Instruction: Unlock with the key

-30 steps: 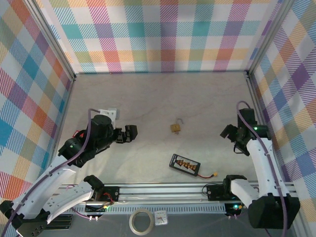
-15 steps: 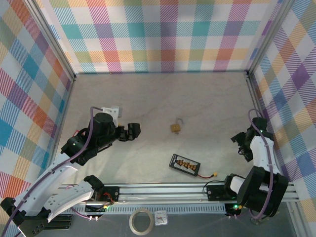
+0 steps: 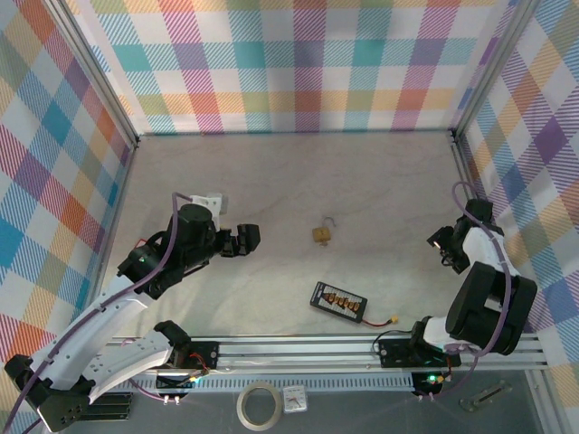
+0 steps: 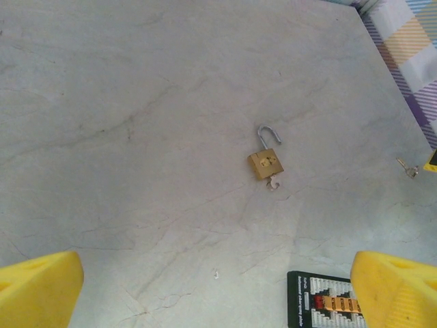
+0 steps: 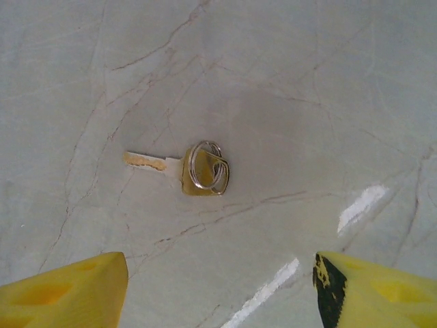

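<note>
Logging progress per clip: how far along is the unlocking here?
Done: the right gripper hangs over the key, fingers either side, not touching it. In hand: nothing; the key lies flat on the table. The left gripper is open, facing the brass padlock. Left: grip the key, carry it to the padlock, insert and turn. The shackle looks raised on one side, though I cannot be sure.

The left arm (image 3: 99,327) and right arm (image 3: 490,258) are white shells on black joints, trailed by purple cables (image 3: 174,203). The left hand (image 4: 218,290) and right hand (image 5: 218,290) have yellow fingers (image 5: 65,290).
</note>
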Controlling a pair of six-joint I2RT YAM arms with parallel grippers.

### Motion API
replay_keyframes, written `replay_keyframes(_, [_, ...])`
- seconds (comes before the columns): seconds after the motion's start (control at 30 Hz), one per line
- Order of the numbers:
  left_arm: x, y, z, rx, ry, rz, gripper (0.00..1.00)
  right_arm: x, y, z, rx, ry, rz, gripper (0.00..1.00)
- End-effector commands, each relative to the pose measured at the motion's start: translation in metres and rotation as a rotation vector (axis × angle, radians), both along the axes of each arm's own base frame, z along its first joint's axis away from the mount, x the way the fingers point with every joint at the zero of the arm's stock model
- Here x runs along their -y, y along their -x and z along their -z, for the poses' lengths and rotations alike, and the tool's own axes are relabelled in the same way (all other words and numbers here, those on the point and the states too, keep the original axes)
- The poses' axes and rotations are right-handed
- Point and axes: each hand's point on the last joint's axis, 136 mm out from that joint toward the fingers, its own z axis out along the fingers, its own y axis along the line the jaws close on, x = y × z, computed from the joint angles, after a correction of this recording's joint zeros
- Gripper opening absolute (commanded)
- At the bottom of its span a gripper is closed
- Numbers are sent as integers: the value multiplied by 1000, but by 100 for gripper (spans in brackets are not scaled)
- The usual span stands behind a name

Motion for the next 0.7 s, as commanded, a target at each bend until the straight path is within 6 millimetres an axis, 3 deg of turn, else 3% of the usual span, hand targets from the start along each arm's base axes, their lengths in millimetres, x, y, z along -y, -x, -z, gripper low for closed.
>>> replay_keyframes(0.0, [1, -3, 1, 5, 2, 2, 100, 7, -16, -9, 38, 20, -45, 69])
replay_keyframes(0.1, [2, -4, 3, -2, -3, 4, 100, 9, -19, -5, 24, 19, -56, 63])
replay_keyframes(0.37, [3, -5, 6, -5, -9, 7, 100, 10, -19, 11, -8, 21, -69, 60])
replay_keyframes(0.67, [6, -5, 12, -16, 13, 6, 100, 9, -21, 13, 2, 21, -82, 60])
